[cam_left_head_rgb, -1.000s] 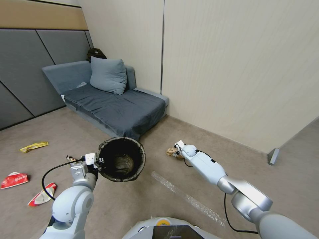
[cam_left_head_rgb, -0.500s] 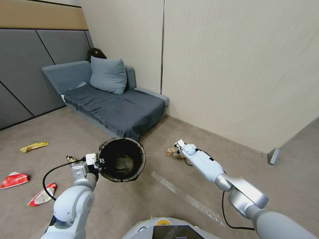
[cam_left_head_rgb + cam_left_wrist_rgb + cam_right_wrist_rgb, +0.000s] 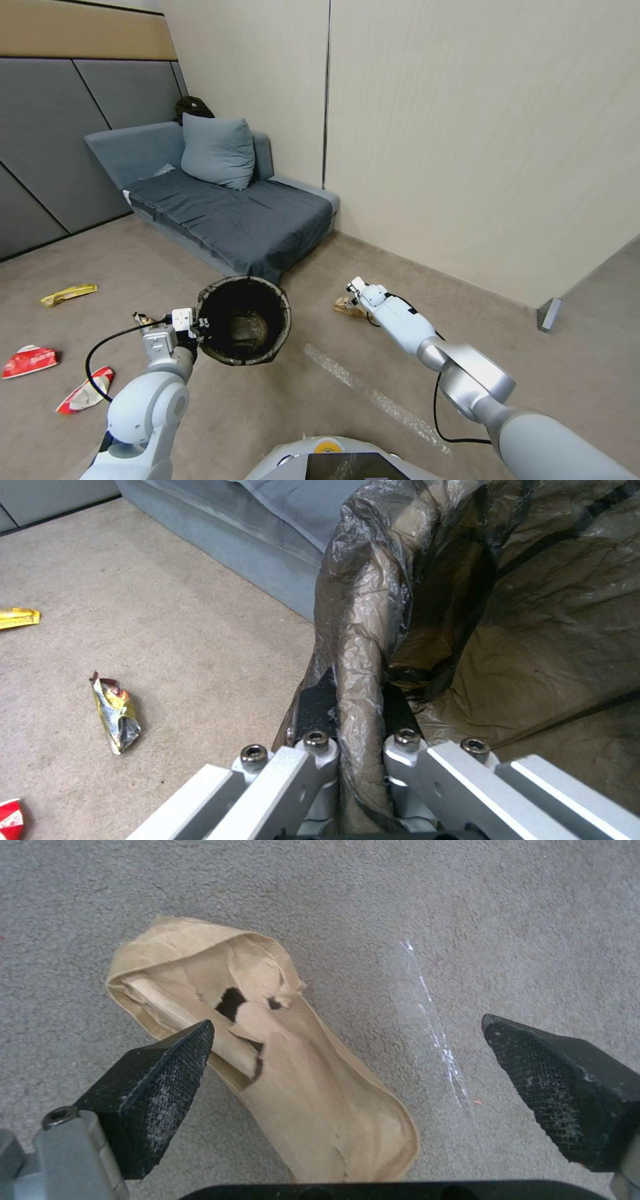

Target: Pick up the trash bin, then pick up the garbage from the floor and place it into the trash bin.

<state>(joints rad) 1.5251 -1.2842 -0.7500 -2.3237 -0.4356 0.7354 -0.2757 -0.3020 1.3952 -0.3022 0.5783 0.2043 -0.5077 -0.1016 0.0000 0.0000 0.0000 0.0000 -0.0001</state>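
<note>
The trash bin (image 3: pixel 245 320), a round bucket lined with a dark bag, hangs tilted off the floor with its mouth towards me. My left gripper (image 3: pixel 194 327) is shut on its bag-covered rim (image 3: pixel 360 680). My right gripper (image 3: pixel 355 288) is stretched forward and low, open, with its fingertips (image 3: pixel 180 1050) straddling a torn tan paper bag (image 3: pixel 280 1065) lying on the carpet (image 3: pixel 345 305). More garbage lies at the left: a yellow wrapper (image 3: pixel 68 294), a red one (image 3: pixel 29 361), a red-and-white one (image 3: pixel 85 391) and a dark multicoloured one (image 3: pixel 117 712).
A grey sofa (image 3: pixel 220 213) with a cushion (image 3: pixel 217 151) stands against the far wall, just behind the bin. A strip of clear film (image 3: pixel 373 397) lies on the carpet in front of me. A small grey block (image 3: pixel 548 313) sits by the right wall.
My right arm has reached farther forward and down towards the tan paper bag. The left arm and the bin have stayed put.
</note>
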